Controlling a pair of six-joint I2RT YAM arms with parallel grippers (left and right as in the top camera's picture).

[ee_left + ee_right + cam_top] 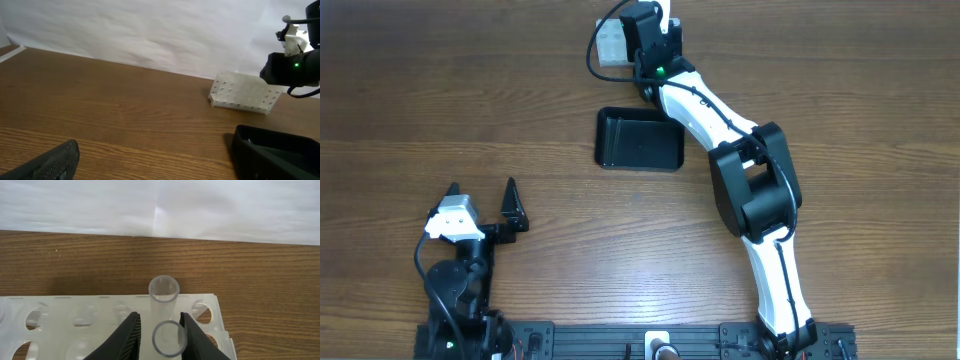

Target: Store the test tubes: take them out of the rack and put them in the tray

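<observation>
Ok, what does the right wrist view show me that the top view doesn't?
Right wrist only: the near tube standing in the rack between the fingers of the closing right gripper, and the far tube just beyond it. Top only: the black tray, with a clear tube lying in it, beside the rack, and the open left gripper, apart from both. Shared: the rack and the wooden table.

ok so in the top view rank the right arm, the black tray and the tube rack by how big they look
1. right arm
2. black tray
3. rack, though the arm covers part of it, so its full size is unsure
</observation>
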